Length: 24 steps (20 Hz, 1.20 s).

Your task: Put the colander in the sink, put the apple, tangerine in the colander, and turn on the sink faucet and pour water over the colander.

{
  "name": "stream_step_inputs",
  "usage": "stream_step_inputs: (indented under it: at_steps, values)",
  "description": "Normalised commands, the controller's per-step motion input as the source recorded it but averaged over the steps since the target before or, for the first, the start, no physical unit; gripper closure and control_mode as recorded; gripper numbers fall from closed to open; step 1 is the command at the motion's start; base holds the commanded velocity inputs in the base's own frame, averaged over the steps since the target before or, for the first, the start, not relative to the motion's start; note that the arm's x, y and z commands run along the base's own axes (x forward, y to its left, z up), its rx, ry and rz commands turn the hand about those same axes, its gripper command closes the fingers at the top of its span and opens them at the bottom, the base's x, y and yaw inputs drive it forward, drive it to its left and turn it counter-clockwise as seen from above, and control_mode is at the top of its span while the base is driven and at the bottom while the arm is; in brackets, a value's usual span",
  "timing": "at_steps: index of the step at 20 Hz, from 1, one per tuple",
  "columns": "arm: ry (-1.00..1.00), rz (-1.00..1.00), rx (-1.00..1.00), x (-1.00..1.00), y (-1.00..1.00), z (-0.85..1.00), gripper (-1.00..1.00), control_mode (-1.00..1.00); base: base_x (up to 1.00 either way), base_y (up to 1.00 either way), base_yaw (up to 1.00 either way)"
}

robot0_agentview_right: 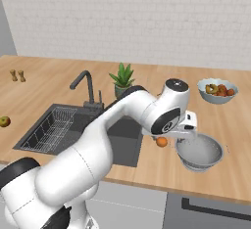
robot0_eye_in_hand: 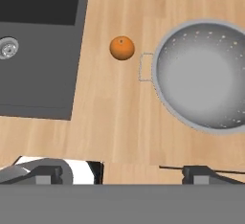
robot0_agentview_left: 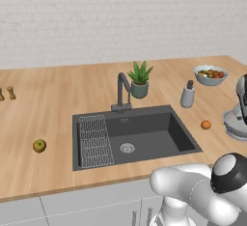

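Still to grasp: colander resting on the surface right of the sink, tangerine just beside its small handle. Pincer spread open above. Best lowered over the near rim, clear of the fruit.

**Even, Soft Rendered Light**

The scene is lit brightly and evenly from above. Only faint shadows are cast on the pale wooden counter. No glare is seen. Edges are rendered slightly soft, and no distortion is noticed.
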Motion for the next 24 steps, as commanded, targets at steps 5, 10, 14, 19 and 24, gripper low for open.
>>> stream_step_inputs:
  at_steps: [5,10,14,19,24]
  values:
    - [0.0,0.0,-0.04,0.09,-0.16,-0.59,-1.0,-1.0,0.0,0.0,0.0]
    - [0.0,0.0,-0.02,0.08,-0.11,-0.43,-1.0,-1.0,0.0,0.0,0.0]
    - [0.0,0.0,0.0,0.16,-0.08,-0.31,-1.0,-1.0,0.0,0.0,0.0]
    - [0.0,0.0,0.0,0.07,-0.16,-0.22,-1.0,-1.0,0.0,0.0,0.0]
    - [0.03,0.0,0.0,0.13,-0.06,-0.02,-1.0,-1.0,0.0,0.0,0.0]
